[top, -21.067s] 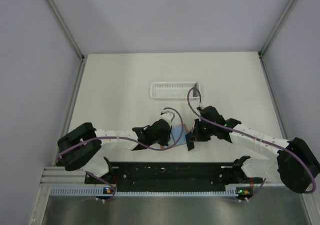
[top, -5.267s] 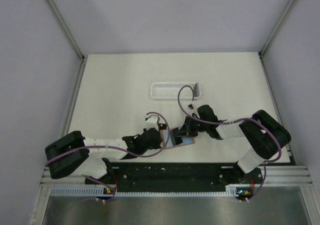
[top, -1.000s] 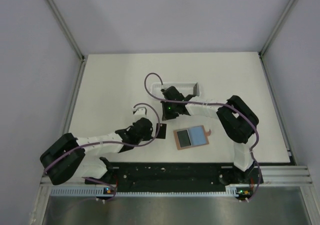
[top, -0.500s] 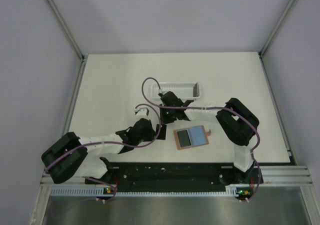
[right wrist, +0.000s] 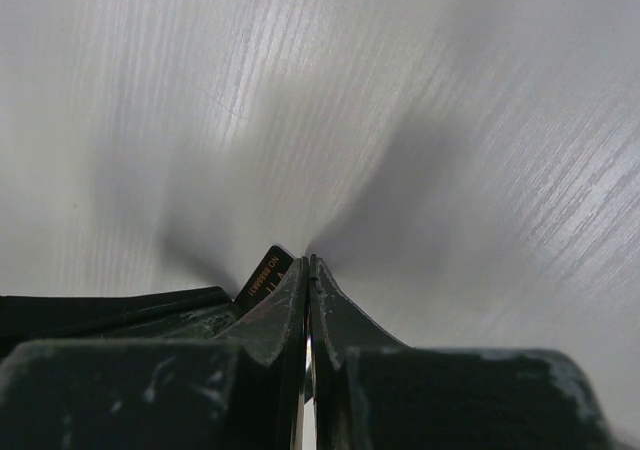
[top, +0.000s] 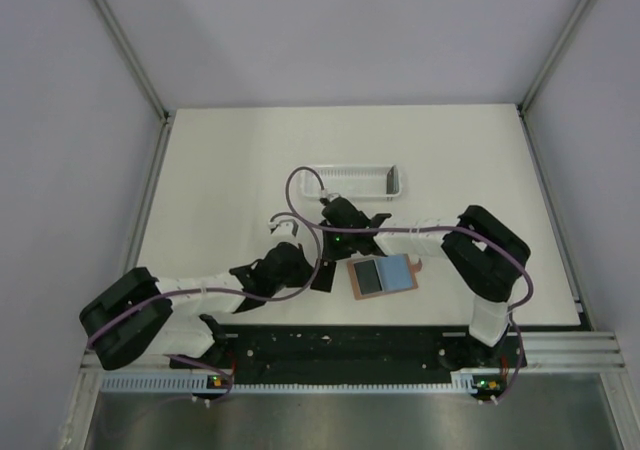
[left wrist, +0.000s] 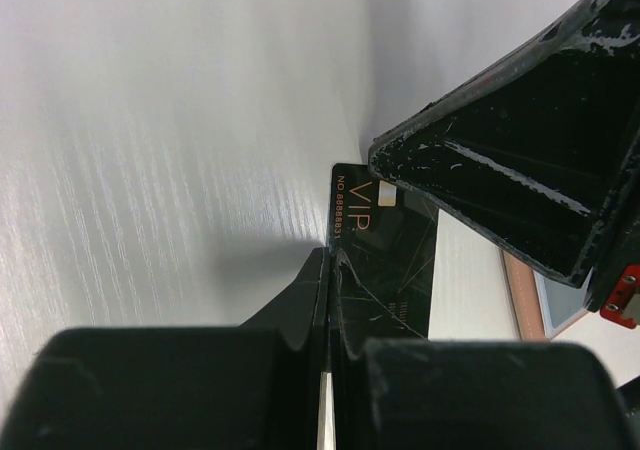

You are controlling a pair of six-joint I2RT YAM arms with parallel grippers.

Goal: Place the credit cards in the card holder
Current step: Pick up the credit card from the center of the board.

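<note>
Pinching a black credit card by its near edge, the left gripper sits at lower centre of the top view. The card reads "VIP" and lies low over the white table. The right gripper is pressed together, nothing seen between its fingers, just over the card's far end; contact unclear. The card holder lies open, just right of the card. A white tray sits above, apart.

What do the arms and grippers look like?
The left arm and right arm: white links, bulky black joints, purple cables looping free. The left gripper and right gripper: black wedge fingers, scuffed with pale scratches. A green light at the right wrist.
</note>
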